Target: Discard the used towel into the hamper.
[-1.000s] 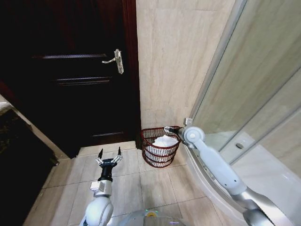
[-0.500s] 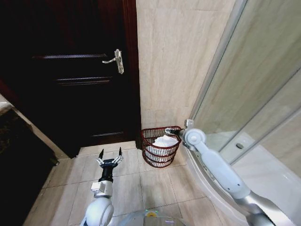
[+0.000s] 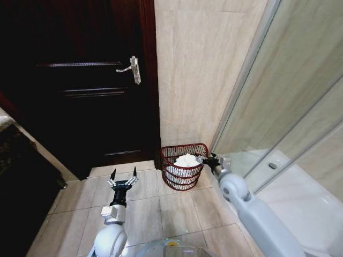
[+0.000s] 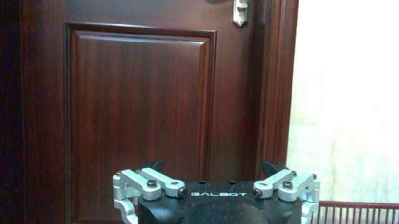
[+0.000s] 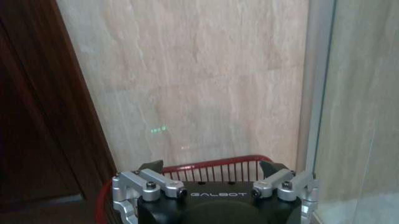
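The hamper [image 3: 182, 172], a dark red open-weave basket, stands on the tiled floor against the beige wall, right of the door. The white towel [image 3: 185, 160] lies crumpled inside it. My right gripper [image 3: 207, 159] is open and empty just outside the hamper's right rim. In the right wrist view the right gripper [image 5: 212, 165] has its fingers spread, with the hamper's rim [image 5: 187, 166] just beyond. My left gripper [image 3: 123, 174] is open over the floor tiles left of the hamper. The left wrist view has that gripper [image 4: 213, 165] facing the door, with the hamper [image 4: 355, 212] at the corner.
A dark wooden door [image 3: 80, 80] with a metal handle [image 3: 133, 68] fills the left. A glass shower screen [image 3: 278, 96] and the white shower tray [image 3: 300, 187] close off the right. The beige wall [image 3: 198, 69] is behind the hamper. Open floor tiles [image 3: 161, 209] lie in front.
My right arm has drawn back and risen slightly, taking its gripper from over the hamper's right rim to just beside it. The towel stays in the hamper. The left arm has barely moved.
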Tool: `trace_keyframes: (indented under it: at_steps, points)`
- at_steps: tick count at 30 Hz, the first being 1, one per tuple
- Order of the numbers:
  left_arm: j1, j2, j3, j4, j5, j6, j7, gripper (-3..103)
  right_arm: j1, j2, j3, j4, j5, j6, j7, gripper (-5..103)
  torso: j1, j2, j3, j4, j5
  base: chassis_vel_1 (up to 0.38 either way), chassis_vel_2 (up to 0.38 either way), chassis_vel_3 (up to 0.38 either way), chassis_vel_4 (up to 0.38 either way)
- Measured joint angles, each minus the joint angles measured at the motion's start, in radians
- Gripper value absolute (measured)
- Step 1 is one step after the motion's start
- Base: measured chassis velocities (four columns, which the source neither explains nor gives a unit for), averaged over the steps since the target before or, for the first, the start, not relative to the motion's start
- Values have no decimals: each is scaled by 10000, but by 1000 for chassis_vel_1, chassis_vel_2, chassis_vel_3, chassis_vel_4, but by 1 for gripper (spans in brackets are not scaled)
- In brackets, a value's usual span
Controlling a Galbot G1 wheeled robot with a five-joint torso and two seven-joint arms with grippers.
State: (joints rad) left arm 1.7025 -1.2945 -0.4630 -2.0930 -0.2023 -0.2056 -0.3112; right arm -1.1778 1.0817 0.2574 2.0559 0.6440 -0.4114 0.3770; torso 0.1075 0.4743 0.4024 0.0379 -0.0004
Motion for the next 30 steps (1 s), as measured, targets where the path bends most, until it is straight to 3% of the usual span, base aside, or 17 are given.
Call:
trace_keyframes:
  at_steps: [3, 9, 11, 13, 16, 21, 30]
  points:
    - [96, 96, -215, -71, -196, 68, 135, 100, -715, 418, 279, -39, -2181, 1159, -929, 100, 0, 0, 0, -2, 4, 0, 0, 0, 0]
    - [303, 45, -740, -195, -354, 175, 674, 100, -1336, 780, 581, 50, -3398, 1882, -1150, 100, 0, 0, 1, 1, 4, 0, 0, 0, 0]
    - [413, -215, -1384, -252, -553, 155, 1523, 100, -1811, 1043, 963, 98, -4255, 2437, -1376, 100, 0, 0, 0, -2, 2, 0, 0, 0, 0]
    - [426, -312, -1611, -257, -637, 121, 1785, 100, -1991, 1141, 1106, 65, -4637, 2713, -1450, 100, 0, 0, 0, -1, 3, 0, 0, 0, 0]
    - [487, -364, -2172, -333, -994, 70, 2371, 100, -2509, 1460, 1761, -198, -5942, 3838, -1977, 100, 0, 0, 1, -2, 4, 0, 0, 0, 0]
    - [513, -516, -2488, -517, -1193, 84, 2703, 100, -3286, 2372, 2498, 140, -6287, 4387, -2445, 100, 0, 0, 1, -1, 4, 0, 0, 0, 0]
    - [667, -761, -2436, -752, -971, 102, 2738, 100, -4949, 4073, 3254, 1012, -6559, 5153, -3500, 100, 0, 0, 0, -2, 2, 0, 0, 0, 0]
